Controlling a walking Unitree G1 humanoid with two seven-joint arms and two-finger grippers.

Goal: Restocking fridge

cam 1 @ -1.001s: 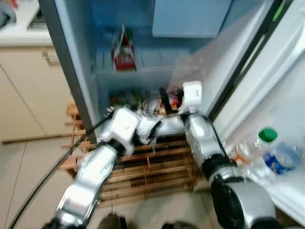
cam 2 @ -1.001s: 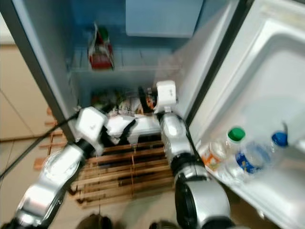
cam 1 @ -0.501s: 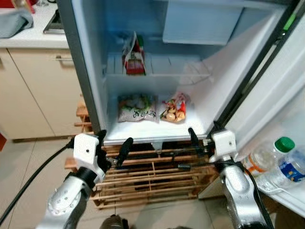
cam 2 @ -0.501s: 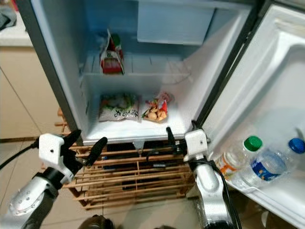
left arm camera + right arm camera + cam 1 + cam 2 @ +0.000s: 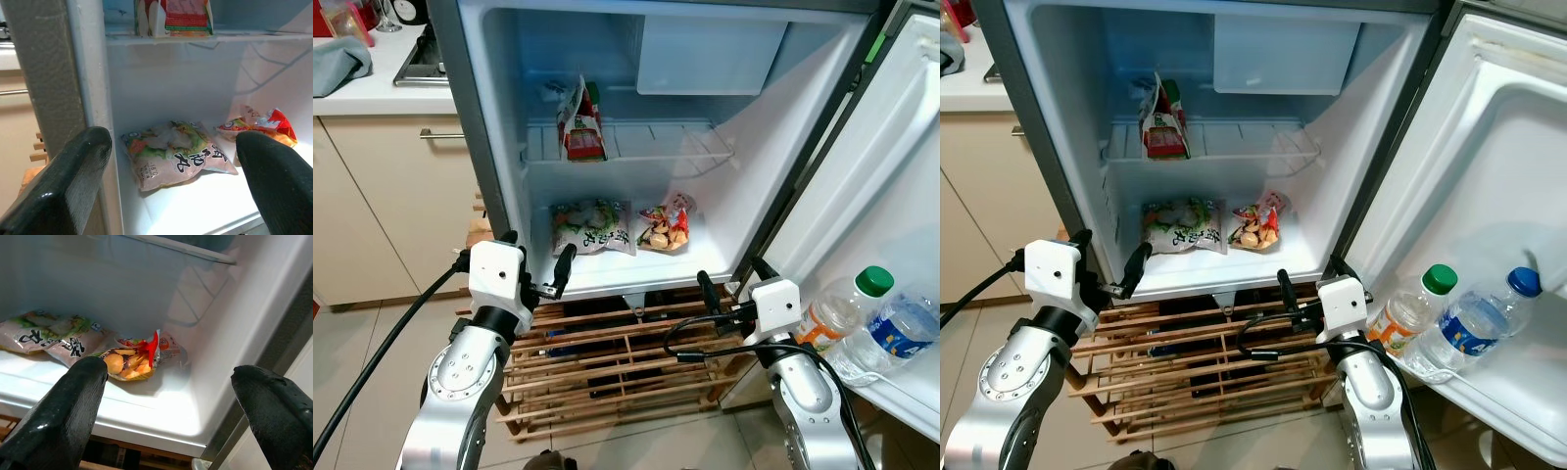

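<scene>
A white open fridge [image 5: 773,147] fills the upper frame, above a wooden slatted rack [image 5: 626,367]. On its bottom shelf, centre frame, lie a green-printed frozen vegetable bag [image 5: 591,226] and a red-and-orange snack bag [image 5: 665,226]. Left gripper [image 5: 540,277] and right gripper [image 5: 728,294], both spread and empty, hover at the shelf's front edge.

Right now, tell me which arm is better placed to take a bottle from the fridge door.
The right, probably. The right gripper, fingers open and empty, sits beside the door shelf with the green-capped bottle and blue-capped bottle. The left gripper is at the fridge's far edge.
</scene>
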